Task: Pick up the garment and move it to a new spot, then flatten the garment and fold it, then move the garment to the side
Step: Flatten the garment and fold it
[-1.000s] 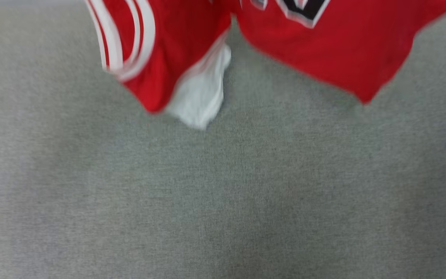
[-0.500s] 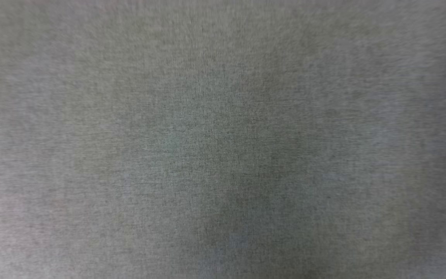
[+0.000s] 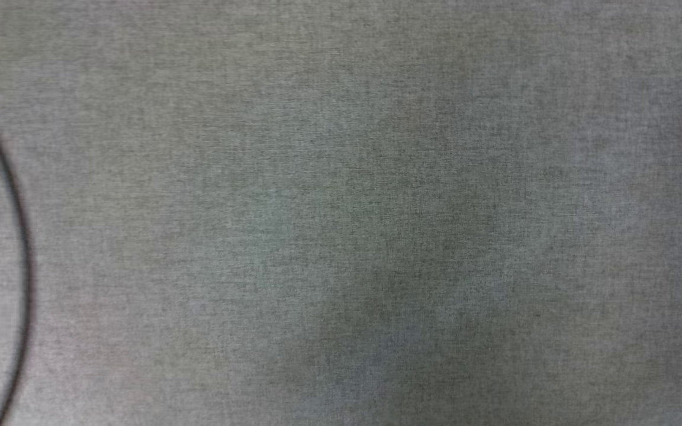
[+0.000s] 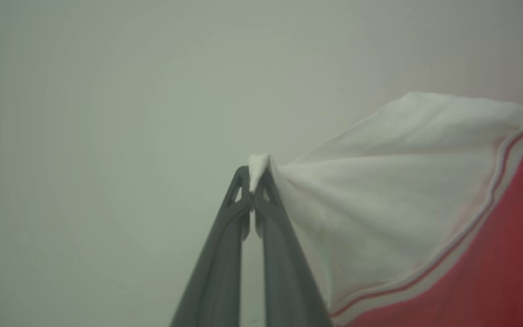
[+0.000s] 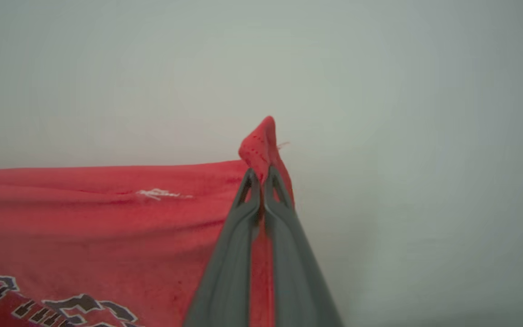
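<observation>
You have the garment (image 4: pixel 402 190) pinched at two points and pulled taut from both. In the left wrist view, the left end effector (image 4: pixel 254 176) is clamped on the tip of a white sleeve (image 4: pixel 379 181). The sleeve fans out toward the red body, with red-and-white striped trim (image 4: pixel 484 213) between them. In the right wrist view, the right end effector (image 5: pixel 261 176) is clamped on a red stitched corner, and a small peak of cloth pokes past its tips. From there the red cloth spreads to that view's left in soft folds. Black, white-outlined lettering (image 5: pixel 61 309) shows at the lower left, cut off by the edge.
</observation>
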Robot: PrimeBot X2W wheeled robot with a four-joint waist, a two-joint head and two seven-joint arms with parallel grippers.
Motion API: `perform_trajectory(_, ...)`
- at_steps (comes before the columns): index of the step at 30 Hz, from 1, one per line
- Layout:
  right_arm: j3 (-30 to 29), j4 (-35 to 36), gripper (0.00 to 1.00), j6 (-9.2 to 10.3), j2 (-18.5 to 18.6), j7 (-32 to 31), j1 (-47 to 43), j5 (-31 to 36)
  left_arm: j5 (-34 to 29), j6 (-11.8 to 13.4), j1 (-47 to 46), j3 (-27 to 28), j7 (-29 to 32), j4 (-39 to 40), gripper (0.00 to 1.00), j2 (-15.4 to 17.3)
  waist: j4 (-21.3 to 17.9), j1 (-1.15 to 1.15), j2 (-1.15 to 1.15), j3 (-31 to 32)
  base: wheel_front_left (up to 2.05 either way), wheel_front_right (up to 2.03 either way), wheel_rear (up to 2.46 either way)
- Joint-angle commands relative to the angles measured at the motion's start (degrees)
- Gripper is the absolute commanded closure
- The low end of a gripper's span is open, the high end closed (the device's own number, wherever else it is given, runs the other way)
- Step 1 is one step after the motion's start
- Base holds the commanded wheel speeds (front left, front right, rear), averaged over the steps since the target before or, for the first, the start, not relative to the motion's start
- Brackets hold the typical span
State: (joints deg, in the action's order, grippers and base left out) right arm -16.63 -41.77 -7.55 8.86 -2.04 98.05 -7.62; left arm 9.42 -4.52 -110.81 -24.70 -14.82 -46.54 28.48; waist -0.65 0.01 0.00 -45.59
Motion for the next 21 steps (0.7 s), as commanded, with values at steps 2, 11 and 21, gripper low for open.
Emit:
perform_trajectory(2,0.48,-1.44,1.00,0.13,-0.08,1.61,-3.01,-0.75,0.51,0.22,3.41,0.03,-0.36,0.15,1.00,-0.73,0.48,-0.01,0.00,0.61,0.00,0.00,0.00)
perform_trajectory(11,4.51,-4.54,1.00,0.10,1.19,6.58,-15.70,-5.49,2.85,0.70,24.72,1.20,-0.42,11.10,1.00,-3.45,1.31,-0.01,0.00,6.01,0.00,0.00,0.00)
perform_trajectory(21,9.71,-1.98,1.00,0.10,3.50,6.76,-35.11,-14.23,4.72,1.89,50.35,1.75,-0.38,21.72,1.00,-4.76,1.06,-0.01,0.00,17.18,0.00,0.00,0.00)
